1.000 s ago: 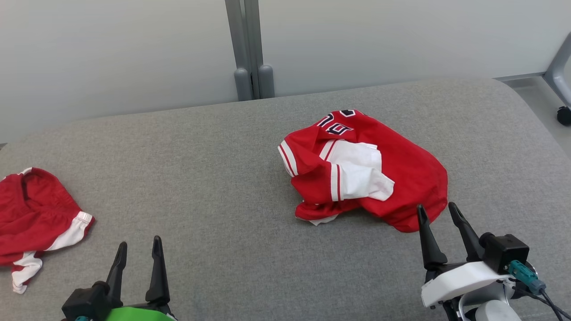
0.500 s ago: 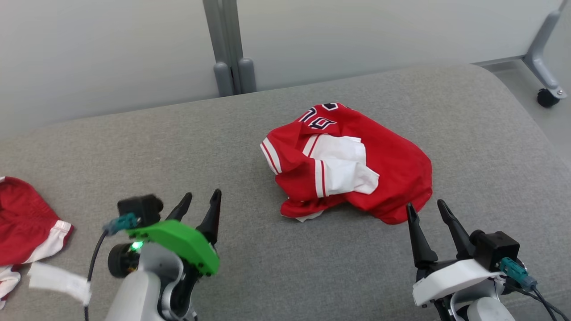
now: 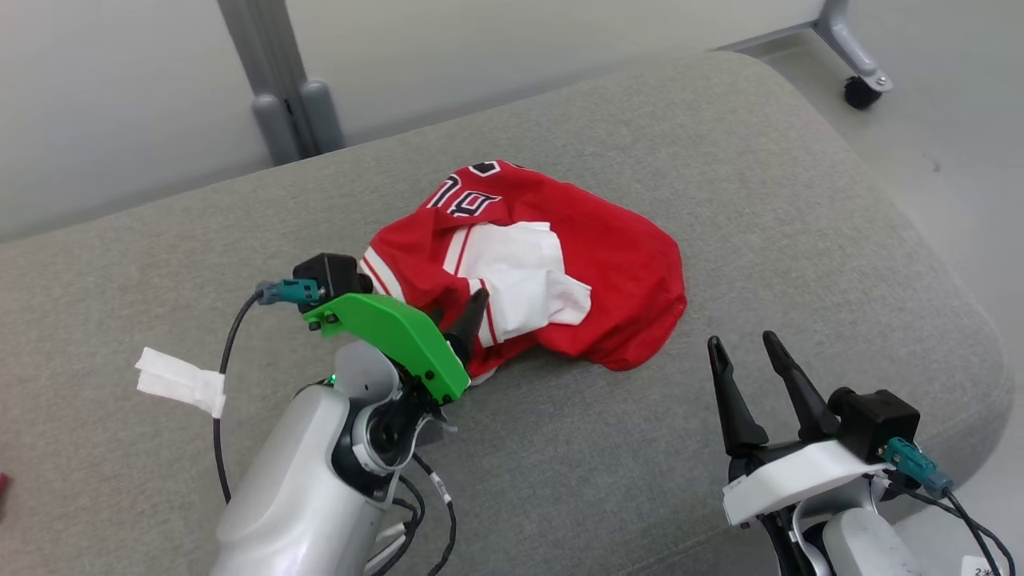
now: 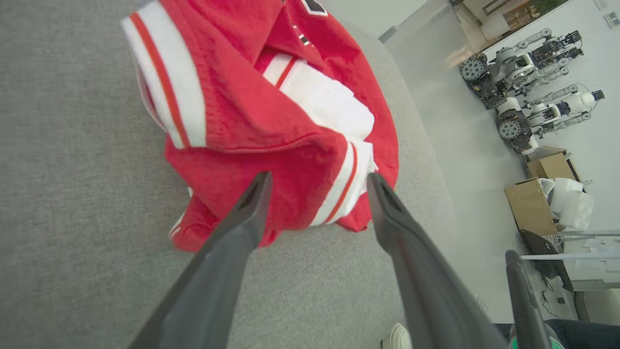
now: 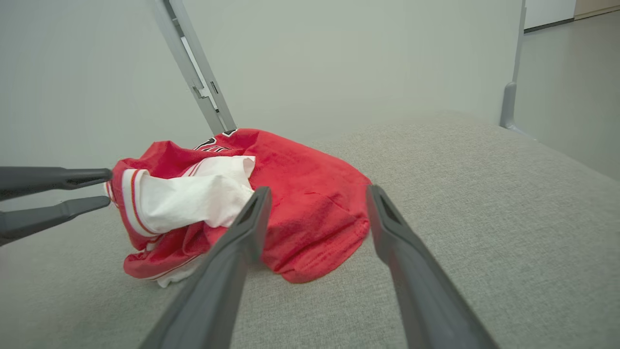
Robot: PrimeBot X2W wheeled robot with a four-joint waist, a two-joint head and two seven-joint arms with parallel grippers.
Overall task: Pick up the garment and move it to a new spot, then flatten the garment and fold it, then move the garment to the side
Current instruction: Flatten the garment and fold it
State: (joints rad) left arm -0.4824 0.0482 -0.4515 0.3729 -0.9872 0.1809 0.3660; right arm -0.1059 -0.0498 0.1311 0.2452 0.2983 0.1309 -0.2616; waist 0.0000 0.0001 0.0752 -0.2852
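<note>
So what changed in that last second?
The left claw swung in from the lower left to the near edge of the garment, open, gripping nothing yet. The camera turned too. The right claw stayed open and short of the garment, which lies crumpled as before.

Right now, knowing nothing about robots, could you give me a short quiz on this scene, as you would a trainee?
1. True or false: the right gripper is shut on the red garment.
2. Pick one: the left gripper is A) open at the garment's near edge, B) shut on a sleeve, C) resting far off to the side.
3. Fill in: the garment lies crumpled on a ___ padded surface.

Key: 1 false, it stands open and apart from the cloth; 2 A; 3 gray.
</note>
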